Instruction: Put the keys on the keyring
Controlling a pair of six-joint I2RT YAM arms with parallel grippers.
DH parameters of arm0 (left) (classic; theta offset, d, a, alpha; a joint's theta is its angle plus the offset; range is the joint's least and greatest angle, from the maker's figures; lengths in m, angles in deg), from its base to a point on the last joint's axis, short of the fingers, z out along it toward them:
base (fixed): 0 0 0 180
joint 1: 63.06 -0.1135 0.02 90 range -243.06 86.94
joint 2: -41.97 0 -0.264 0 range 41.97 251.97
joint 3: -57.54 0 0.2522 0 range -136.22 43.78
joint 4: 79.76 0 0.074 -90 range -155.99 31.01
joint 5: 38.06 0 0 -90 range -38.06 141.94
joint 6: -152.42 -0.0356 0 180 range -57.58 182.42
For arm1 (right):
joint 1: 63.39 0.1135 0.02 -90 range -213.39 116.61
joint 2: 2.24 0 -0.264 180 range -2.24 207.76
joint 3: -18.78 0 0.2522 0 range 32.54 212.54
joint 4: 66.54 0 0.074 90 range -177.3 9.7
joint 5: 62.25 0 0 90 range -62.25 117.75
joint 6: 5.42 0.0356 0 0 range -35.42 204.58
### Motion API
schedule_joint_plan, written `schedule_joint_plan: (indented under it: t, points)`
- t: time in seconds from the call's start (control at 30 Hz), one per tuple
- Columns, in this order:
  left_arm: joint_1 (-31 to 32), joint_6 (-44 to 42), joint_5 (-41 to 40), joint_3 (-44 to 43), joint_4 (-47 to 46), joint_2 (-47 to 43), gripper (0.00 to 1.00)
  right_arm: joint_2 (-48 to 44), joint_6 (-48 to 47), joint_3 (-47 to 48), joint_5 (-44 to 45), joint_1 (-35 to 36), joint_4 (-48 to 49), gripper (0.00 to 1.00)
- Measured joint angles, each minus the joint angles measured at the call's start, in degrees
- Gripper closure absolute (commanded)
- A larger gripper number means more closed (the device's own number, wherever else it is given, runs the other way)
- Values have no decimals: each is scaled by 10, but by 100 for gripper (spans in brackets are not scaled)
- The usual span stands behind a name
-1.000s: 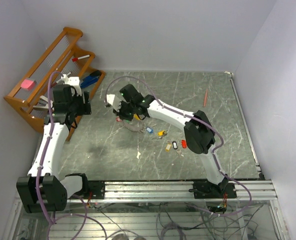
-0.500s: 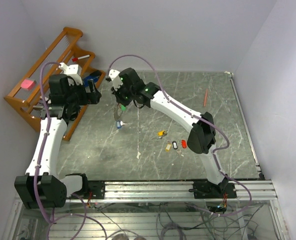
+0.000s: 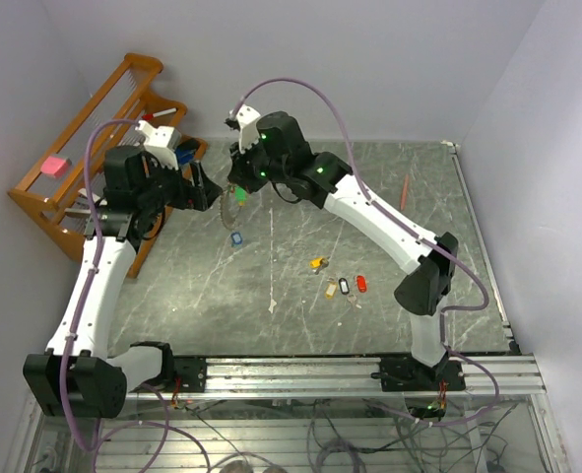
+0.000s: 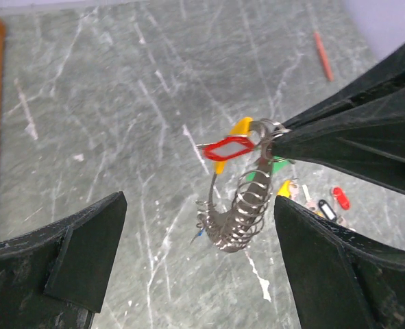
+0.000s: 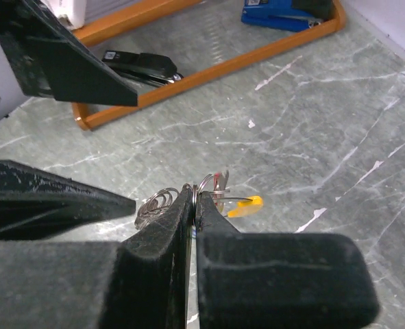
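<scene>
Right claw (image 5: 192,199): pinching the keyring (image 4: 240,212), held above the table's (image 3: 473,266) far left.
Left claw (image 4: 201,199): spread wide, facing the ring.
Done: some tagged keys (image 4: 228,146) hang on it.
Remaining: loose keys (image 3: 342,285) lie mid-table.

the keyring (image 4: 247,199) is shown as bright, shiny metal wire, and the tag (image 4: 226,146) of one key is seen as glossy red plastic. the table (image 4: 106,96) is finished like grey-green veined stone, smooth and dull, while the fingers (image 4: 65,253) are rendered in matt black, faintly grainy plastic. the rack (image 3: 143,65) is made of varnished orange-brown wood.
</scene>
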Motion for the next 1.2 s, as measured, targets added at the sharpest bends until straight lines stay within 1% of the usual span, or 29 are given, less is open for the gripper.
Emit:
schedule_joint_plan:
  t: [0.17,0.37,0.43,0.67,0.83,0.87,0.93,1.0,1.1,1.2]
  points:
    - [10,24,53,-2,-20,-2,0,-14,17,-17,-7,0,17,100]
    - [21,40,90,-7,-30,-1,0,-15,31,-28,-10,0,21,100]
    - [22,42,94,-7,-31,0,0,-15,35,-30,-15,0,25,100]
    - [22,41,104,-7,-37,-1,4,-28,49,-44,-46,0,44,100]
    - [22,33,120,-7,-39,-1,9,-43,60,-50,-64,0,63,100]
    - [22,31,126,-7,-39,-1,11,-48,63,-54,-67,0,67,100]
    - [22,28,137,-4,-43,-4,20,-57,67,-62,-73,0,73,100]
    - [22,27,149,0,-48,-9,32,-65,71,-66,-80,0,79,100]
    - [23,24,167,9,-62,-23,44,-76,78,-74,-96,0,94,100]
    - [23,21,181,13,-75,-36,48,-94,82,-97,-111,0,111,100]
